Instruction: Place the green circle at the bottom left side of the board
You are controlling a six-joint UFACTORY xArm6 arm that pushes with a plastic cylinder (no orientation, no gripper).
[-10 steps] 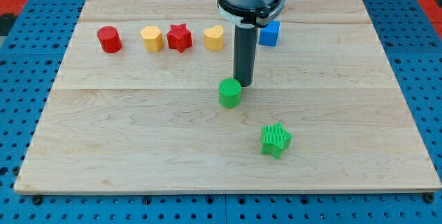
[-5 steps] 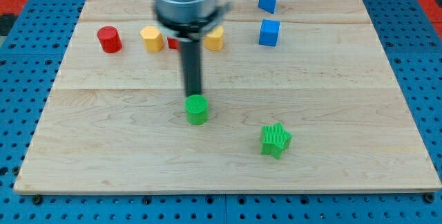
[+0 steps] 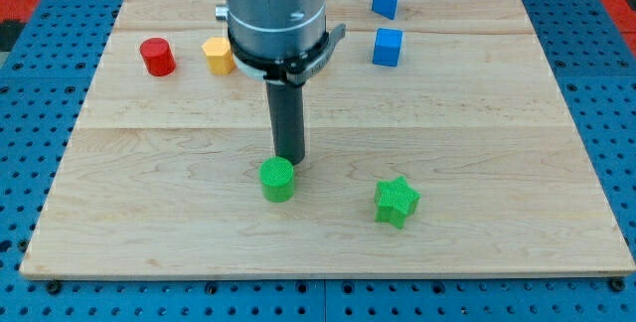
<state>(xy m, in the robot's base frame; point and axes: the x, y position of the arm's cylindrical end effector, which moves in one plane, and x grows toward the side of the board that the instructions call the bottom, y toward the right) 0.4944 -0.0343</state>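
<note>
The arm's grey body [image 3: 273, 9] runs off the view's top edge, so where it mounts cannot be seen. It stands in front of the wooden board [image 3: 497, 113] and covers a stretch of the upper row of blocks. The yellow block [image 3: 217, 55] shows only its left part; its right edge lies behind the arm, and its exact shape is hard to tell. My tip [image 3: 289, 159] ends just behind the green circle [image 3: 277, 179], and whether they touch cannot be told. The blue pegboard [image 3: 30, 83] is cut off on all sides.
</note>
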